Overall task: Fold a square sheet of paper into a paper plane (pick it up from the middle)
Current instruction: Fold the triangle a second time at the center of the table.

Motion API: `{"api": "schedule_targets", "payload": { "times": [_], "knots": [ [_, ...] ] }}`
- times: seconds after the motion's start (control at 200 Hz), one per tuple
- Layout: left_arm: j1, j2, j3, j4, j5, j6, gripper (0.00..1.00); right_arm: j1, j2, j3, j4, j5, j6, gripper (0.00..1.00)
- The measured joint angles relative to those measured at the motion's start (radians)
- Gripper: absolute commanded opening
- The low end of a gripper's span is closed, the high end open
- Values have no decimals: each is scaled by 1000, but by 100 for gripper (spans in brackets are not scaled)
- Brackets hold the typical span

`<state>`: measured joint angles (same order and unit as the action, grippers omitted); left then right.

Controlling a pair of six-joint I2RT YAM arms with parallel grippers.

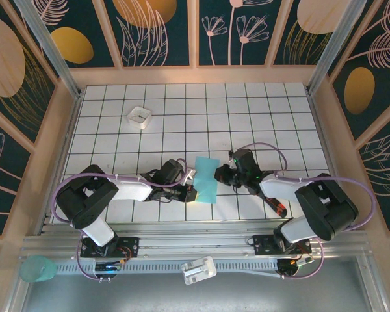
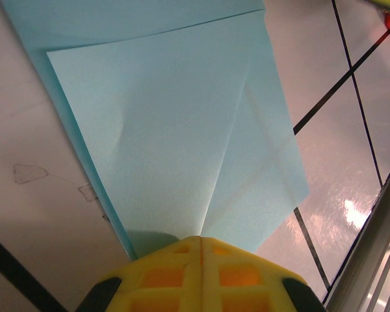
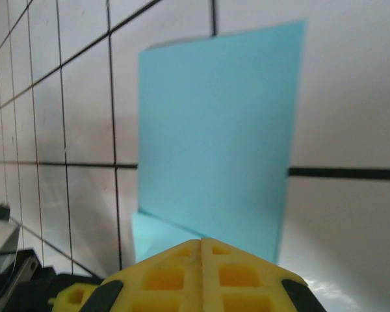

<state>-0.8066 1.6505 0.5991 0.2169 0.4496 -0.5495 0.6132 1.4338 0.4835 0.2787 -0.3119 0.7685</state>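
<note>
The left pincer (image 2: 201,243) has its yellow fingertips pressed together on a near corner of the square sheet of paper (image 2: 182,130), which fans away from them across the white gridded surface (image 2: 45,214). The sheet is already part folded (a diagonal crease runs up from the tips, and one layer lies over a slightly wider one beneath). The right pincer (image 3: 201,244) is likewise closed, but empty, just above the sheet's opposite edge, with a small flap showing just beside its tips. From above, the turquoise paper sits between the two pincers, near the middle of the front rows of tiles. A red-and-black pen-like tool (image 1: 277,207) lies by the right arm. A small white square tray (image 1: 140,117) stands well apart, toward the far left.
</note>
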Motion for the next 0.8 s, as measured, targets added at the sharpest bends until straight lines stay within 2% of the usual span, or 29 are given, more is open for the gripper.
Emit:
{"api": "schedule_targets", "payload": {
  "times": [0.19, 0.32, 0.41, 0.46, 0.55, 0.801],
  "knots": [
    [0, 0, 20, -35, 0, 0, 0, 52, 94, -1, 51, -3, 19, 0],
    [0, 2, 55, -94, -1, -1, 13, 43, 126, -9, 87, -8, 22, 0],
    [0, -5, 69, -95, 5, -11, 16, 40, 132, -18, 114, -12, 22, 0],
    [0, -15, 71, -85, 14, -26, 12, 40, 134, -24, 129, -12, 22, 0],
    [0, -21, 82, -56, 27, -57, 0, 38, 134, -31, 144, -13, 23, 0],
    [0, 67, 156, -3, 62, -85, 0, 35, 134, -37, 156, -18, 22, 0]
  ]
}}
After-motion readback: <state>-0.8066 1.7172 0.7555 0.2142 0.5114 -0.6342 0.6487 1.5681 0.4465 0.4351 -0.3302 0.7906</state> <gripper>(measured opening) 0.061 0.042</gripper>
